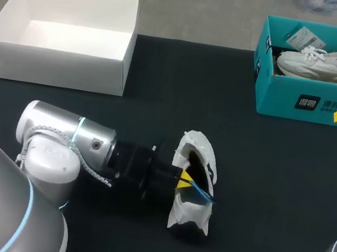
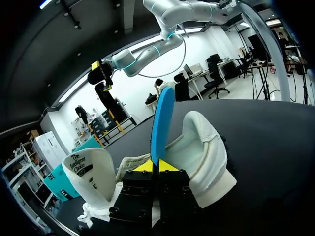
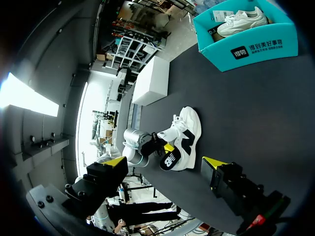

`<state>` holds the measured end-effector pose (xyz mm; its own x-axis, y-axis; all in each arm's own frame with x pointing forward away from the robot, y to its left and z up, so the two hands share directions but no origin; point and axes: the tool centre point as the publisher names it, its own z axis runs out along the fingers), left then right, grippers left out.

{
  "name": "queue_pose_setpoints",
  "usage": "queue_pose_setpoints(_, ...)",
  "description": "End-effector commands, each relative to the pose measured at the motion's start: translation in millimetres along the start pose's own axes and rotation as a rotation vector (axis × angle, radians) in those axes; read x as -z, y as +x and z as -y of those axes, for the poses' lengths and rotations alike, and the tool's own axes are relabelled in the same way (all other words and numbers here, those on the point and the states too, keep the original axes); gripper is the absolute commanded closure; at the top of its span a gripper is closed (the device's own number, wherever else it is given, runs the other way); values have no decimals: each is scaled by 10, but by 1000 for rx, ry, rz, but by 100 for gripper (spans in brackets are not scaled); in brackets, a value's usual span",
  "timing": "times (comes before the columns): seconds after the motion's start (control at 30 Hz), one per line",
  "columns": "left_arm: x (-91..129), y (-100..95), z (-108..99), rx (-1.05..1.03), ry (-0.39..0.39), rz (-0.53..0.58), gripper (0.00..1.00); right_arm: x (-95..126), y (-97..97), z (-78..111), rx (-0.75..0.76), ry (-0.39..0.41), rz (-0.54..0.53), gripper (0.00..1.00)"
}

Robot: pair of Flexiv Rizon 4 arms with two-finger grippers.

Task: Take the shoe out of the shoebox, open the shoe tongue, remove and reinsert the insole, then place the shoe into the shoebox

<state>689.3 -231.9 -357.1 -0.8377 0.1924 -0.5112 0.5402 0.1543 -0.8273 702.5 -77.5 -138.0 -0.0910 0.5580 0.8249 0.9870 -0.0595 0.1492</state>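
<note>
Shoe lies on the tabletop, lower middle of the frame, with the left jaws clamped on its blue insole. The right jaws stand apart at far right. That insole looks thin and floppy, best pinched near one end.

A matte black tabletop spreads wide, an open white box sitting at its far left corner

A white shoe sits upright near the table's front edge, blue insole drawn partly out; a teal shoebox is set at the far right corner.
</note>
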Motion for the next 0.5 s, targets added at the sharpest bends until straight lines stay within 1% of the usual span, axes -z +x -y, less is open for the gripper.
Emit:
queue_pose_setpoints(0.03,-66,-46,-101,7,-22,13,100,-4,-5,3,-1,0,1,0)
queue_pose_setpoints(0.13,-65,-46,-74,7,-17,19,100,-4,-5,3,-1,0,1,0)
queue_pose_setpoints(0.17,-62,-39,-50,6,-16,19,87,-4,-5,3,-1,0,1,0)
queue_pose_setpoints(0.2,-58,-32,-23,5,-9,19,71,-4,-5,3,-1,0,1,0)
queue_pose_setpoints(0.23,-54,-23,6,4,-5,19,63,-4,-5,3,-1,0,1,0)
queue_pose_setpoints(0.3,-41,-3,64,-4,-1,16,52,-4,-5,3,-1,0,1,0)
queue_pose_setpoints(0.43,-14,41,190,-32,20,18,55,-4,-5,3,-1,0,1,0)
queue_pose_setpoints(0.5,-9,60,238,-39,25,20,58,-4,-5,3,-1,0,1,0)
